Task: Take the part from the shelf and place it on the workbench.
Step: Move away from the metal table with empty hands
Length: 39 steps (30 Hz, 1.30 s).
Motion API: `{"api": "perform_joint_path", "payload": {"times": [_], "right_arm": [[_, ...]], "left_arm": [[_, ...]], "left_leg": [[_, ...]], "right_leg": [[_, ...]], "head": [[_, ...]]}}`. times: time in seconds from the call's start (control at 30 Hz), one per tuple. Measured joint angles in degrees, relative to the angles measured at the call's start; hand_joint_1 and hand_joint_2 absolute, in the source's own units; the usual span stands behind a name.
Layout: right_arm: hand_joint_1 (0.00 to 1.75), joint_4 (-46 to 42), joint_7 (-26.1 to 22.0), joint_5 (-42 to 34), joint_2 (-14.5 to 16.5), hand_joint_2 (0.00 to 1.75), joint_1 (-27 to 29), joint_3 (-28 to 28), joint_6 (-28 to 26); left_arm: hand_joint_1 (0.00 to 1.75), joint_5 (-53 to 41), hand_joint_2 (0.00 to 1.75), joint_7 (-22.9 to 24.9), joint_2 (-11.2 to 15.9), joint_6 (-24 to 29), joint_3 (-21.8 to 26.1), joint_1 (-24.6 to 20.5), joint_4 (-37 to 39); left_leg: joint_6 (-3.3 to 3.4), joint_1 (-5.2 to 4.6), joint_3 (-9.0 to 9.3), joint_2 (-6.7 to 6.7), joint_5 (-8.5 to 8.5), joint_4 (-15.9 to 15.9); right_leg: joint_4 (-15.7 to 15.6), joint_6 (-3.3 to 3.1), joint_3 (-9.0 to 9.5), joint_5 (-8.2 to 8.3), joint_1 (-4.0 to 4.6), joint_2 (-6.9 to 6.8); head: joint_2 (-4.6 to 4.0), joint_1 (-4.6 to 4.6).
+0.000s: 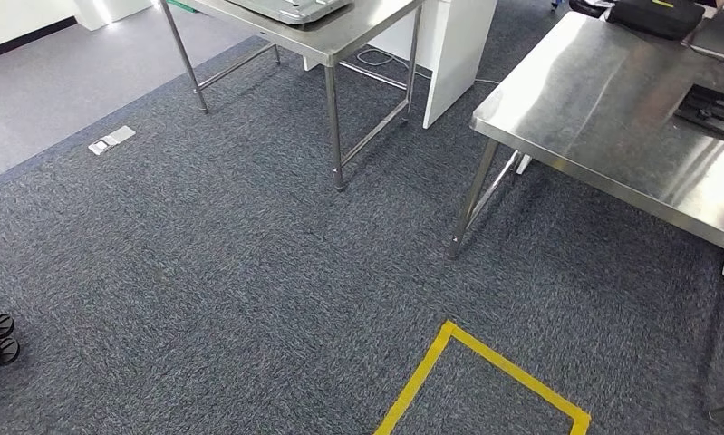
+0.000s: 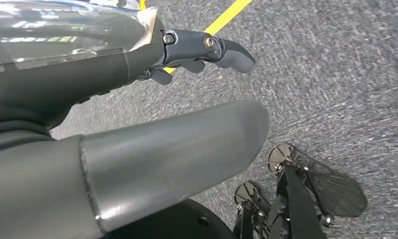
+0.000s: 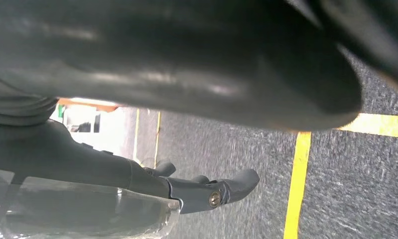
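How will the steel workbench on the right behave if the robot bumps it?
Probably rigid: the steel workbench has braced tubular legs. Small feet on carpet likely resist sliding. Its polished top looks slippery for parts.

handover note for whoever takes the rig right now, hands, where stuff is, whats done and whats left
Left hand: hangs over the carpet, fingers apart, holding nothing.
Right hand: hangs the same way above the yellow floor tape, holding nothing.
Things: two steel tables stand ahead, the nearer steel table to the right, the farther steel table at upper left with a grey tray on it. I cannot pick out the shelf or the part.
Done: nothing to show; no part in hand.
Left: find the shelf, take the part, place it on the workbench.
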Motion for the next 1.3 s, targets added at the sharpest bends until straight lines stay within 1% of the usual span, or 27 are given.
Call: {"api": "perform_joint_path", "payload": {"times": [0.17,0.2,0.23,0.27,0.3,0.33,0.37,0.4,0.47,0.53,0.57,0.63,0.7,0.77,0.8,0.83,0.87,0.93,1.0,1.07,1.1,1.13,1.17,1.2,1.23,1.27,1.3], "right_arm": [[0.00,0.0,0.0,0.3,0.0,0.00,-0.2,0.1,0.4],[0.00,0.0,0.0,0.4,0.0,0.00,-0.3,0.2,0.6],[0.00,0.1,0.0,0.5,0.0,0.00,-0.3,0.3,0.7],[0.00,0.1,0.0,0.5,-0.1,0.00,-0.5,0.4,0.9],[0.00,0.2,-0.1,0.5,-0.1,0.00,-0.7,0.5,1.0],[0.00,0.3,-0.1,0.5,-0.1,0.00,-0.8,0.6,1.1],[0.00,0.4,-0.2,0.6,-0.1,0.00,-0.9,0.7,1.1],[0.00,0.5,-0.2,0.6,-0.2,0.00,-0.8,0.7,1.1],[0.00,0.6,0.0,0.7,-0.1,0.00,-0.7,0.8,1.1],[0.00,0.7,0.4,1.2,0.2,0.00,-0.9,1.1,1.1],[0.00,0.7,0.8,1.6,0.5,0.00,-1.0,1.3,1.2],[0.00,0.7,1.9,2.4,1.3,0.00,-1.3,1.8,1.2],[0.00,0.7,1.9,2.7,1.8,0.00,-1.1,2.1,0.6],[0.00,0.7,0.8,3.1,1.9,0.00,-0.9,2.5,-0.2],[0.00,0.7,0.3,3.4,1.9,0.00,-0.8,2.7,-0.4],[0.00,0.7,0.0,3.6,1.9,0.00,-0.9,2.9,-0.6],[0.00,0.7,-0.2,3.8,1.9,0.00,-0.9,3.0,-0.7],[0.00,0.7,-0.6,4.4,2.0,0.00,-1.1,3.4,-0.9],[0.00,0.7,-1.1,5.4,2.2,0.00,-1.3,4.4,-1.0],[0.00,0.7,-1.5,5.8,2.8,0.00,-1.6,6.0,-1.0],[0.00,0.7,-1.6,5.9,3.1,0.00,-1.7,7.0,-1.1],[0.00,0.7,-1.7,5.9,3.2,0.00,-1.7,8.1,-1.1],[0.00,0.7,-1.8,5.9,3.3,0.00,-1.7,9.2,-1.2],[0.00,0.8,-1.9,5.9,3.4,0.00,-1.8,10.3,-1.2],[0.00,0.8,-1.9,5.9,3.4,0.00,-1.9,11.2,-1.2],[0.00,0.8,-2.0,5.9,3.4,0.00,-2.2,12.0,-1.2],[0.00,0.8,-2.0,5.9,3.5,0.00,-2.4,12.6,-1.1]], "left_arm": [[0.00,-0.1,0.00,0.3,0.0,-0.2,-0.1,0.0,0.0],[0.00,-0.2,0.00,0.4,0.0,-0.3,-0.2,0.0,0.0],[0.00,-0.3,0.00,0.5,0.1,-0.4,-0.3,0.0,0.0],[0.00,-0.3,0.00,0.6,0.1,-0.5,-0.5,0.0,0.0],[0.00,-0.4,0.00,0.8,0.1,-0.7,-0.7,0.0,0.0],[0.00,-0.4,0.00,0.8,0.1,-0.7,-0.8,0.0,0.0],[0.00,-0.4,0.00,0.8,0.1,-0.7,-1.0,0.0,0.0],[0.00,-0.4,0.00,0.8,0.1,-0.5,-1.0,0.0,0.0],[0.00,0.0,0.00,0.3,0.2,0.2,-1.1,0.0,0.0],[0.00,0.8,0.00,-0.6,0.3,0.9,-1.0,0.2,0.0],[0.00,1.2,0.00,-1.0,0.6,1.3,-0.9,0.3,0.0],[0.00,1.6,0.00,-1.4,0.9,2.4,-0.7,0.3,0.0],[0.00,1.7,0.00,-0.8,1.0,4.3,-0.4,0.1,0.0],[0.00,1.7,0.00,0.3,0.6,7.1,-0.2,-0.2,0.0],[0.00,1.7,0.00,0.8,0.4,8.3,-0.2,-0.2,0.0],[0.00,1.7,0.00,1.1,0.2,9.3,-0.1,-0.2,0.0],[0.00,1.7,0.00,1.3,0.0,9.9,0.0,-0.2,0.0],[0.00,1.7,0.00,1.6,-0.6,11.1,0.1,-0.6,0.0],[0.00,1.7,0.00,2.6,-1.4,12.4,0.1,-1.2,0.7],[0.00,1.5,0.00,4.3,-2.3,13.0,0.0,-1.5,2.3],[0.00,1.3,0.00,5.1,-2.6,13.0,-0.1,-1.4,3.1],[0.00,1.0,0.00,5.8,-2.8,13.1,-0.2,-1.3,3.7],[0.00,0.6,0.00,6.2,-2.9,13.1,-0.3,-1.2,4.2],[0.00,0.3,0.00,6.6,-3.0,13.1,-0.4,-1.1,4.6],[0.00,0.1,0.00,6.9,-3.1,13.1,-0.6,-1.0,5.0],[0.00,-0.1,0.00,7.1,-3.1,13.1,-0.7,-0.9,5.3],[0.00,-0.1,0.00,7.2,-3.2,13.1,-0.9,-0.9,5.6]], "left_leg": [[0.24,-0.18,-0.12,-0.49,-0.02,0.1],[0.53,-0.05,-0.02,-0.84,0.19,-0.2],[0.96,0.06,0.03,-1.39,0.48,-0.4],[1.46,0.10,-0.03,-2.48,0.81,-0.6],[1.95,0.11,-0.04,-4.23,1.15,-0.8],[2.15,-0.01,-0.13,-5.95,1.29,-0.8],[2.18,-0.11,-0.19,-7.70,1.35,-0.7],[2.06,-0.17,-0.20,-9.00,1.36,-0.5],[1.58,-0.30,-0.56,-10.38,1.37,-0.2],[0.83,-0.21,-1.02,-11.41,1.55,-0.2],[0.50,-0.04,-1.20,-11.52,1.57,-0.1],[-0.12,-0.03,-2.28,-9.21,0.24,2.0],[-0.69,-0.04,-5.47,-5.49,-3.35,8.5],[-1.11,0.23,-9.03,-3.99,-6.08,15.4],[-1.21,0.37,-9.61,-3.72,-5.97,16.5],[-1.24,0.50,-8.94,-3.43,-4.79,15.2],[-1.22,0.59,-7.15,-2.79,-3.01,12.0],[-0.92,0.54,-2.71,-0.17,-0.12,4.2],[-0.33,0.24,-0.86,0.98,0.47,0.8],[0.41,0.03,-0.91,-0.47,0.53,0.6],[0.82,0.06,-0.81,-1.17,0.69,0.3],[1.26,0.18,-0.72,-1.86,0.94,0.1],[1.63,0.32,-0.64,-2.55,1.17,-0.2],[1.86,0.32,-0.69,-3.25,1.26,-0.2],[2.01,0.29,-0.76,-4.04,1.30,-0.2],[2.05,0.22,-0.79,-4.91,1.29,-0.2],[2.06,0.18,-0.75,-5.90,1.28,-0.2]], "right_leg": [[-0.1,0.21,0.40,0.01,-0.10,-0.44],[-0.1,0.38,0.43,-0.14,-0.18,-0.21],[1.1,0.41,0.06,-0.94,-0.27,1.08],[5.7,0.28,-1.97,-3.02,-0.29,2.84],[9.3,0.44,-3.60,-4.30,-0.32,4.69],[11.1,0.56,-4.49,-4.71,-0.31,6.47],[10.6,0.89,-4.46,-3.91,-0.34,7.78],[6.3,1.25,-2.72,-1.90,-0.47,9.22],[1.4,0.87,-0.96,-0.10,-0.57,11.17],[0.9,-0.05,-0.85,0.05,-0.24,10.58],[0.8,-0.48,-0.72,0.20,-0.25,9.95],[0.6,-1.22,-0.38,0.48,-0.41,8.62],[0.5,-1.63,-0.36,0.47,-0.39,6.93],[0.5,-1.84,-0.42,0.31,-0.24,5.13],[0.6,-1.94,-0.49,0.22,-0.21,4.35],[0.6,-1.98,-0.48,0.09,-0.21,3.61],[0.6,-1.97,-0.42,-0.08,-0.21,2.95],[0.5,-1.59,0.16,-0.59,0.09,1.79],[0.5,-0.96,0.71,-1.08,0.47,0.77],[0.2,-0.34,1.23,-1.40,0.54,-0.27],[0.5,-0.11,1.37,-1.79,0.42,0.17],[1.7,-0.06,1.03,-2.67,0.33,1.33],[4.1,-0.20,0.01,-4.06,0.25,2.99],[7.7,-0.51,-1.71,-5.85,0.11,4.90],[11.8,-0.77,-3.69,-7.56,0.10,6.06],[15.3,-0.81,-5.35,-8.65,0.11,6.67],[17.0,-0.60,-6.26,-8.82,0.12,6.97]], "head": [[0.00,0.05],[0.00,0.04],[0.00,0.16],[0.00,0.39],[0.00,0.62],[0.00,0.86],[0.00,1.00],[0.00,1.09],[0.00,1.15],[0.00,1.11],[0.00,1.09],[0.00,0.80],[0.00,0.24],[0.00,0.01],[0.00,-0.01],[0.00,-0.01],[0.00,-0.03],[0.00,-0.12],[0.00,0.09],[0.00,0.35],[0.00,0.41],[0.00,0.55],[0.00,0.75],[0.00,0.93],[0.00,1.07],[0.00,1.11],[0.00,1.11]]}}
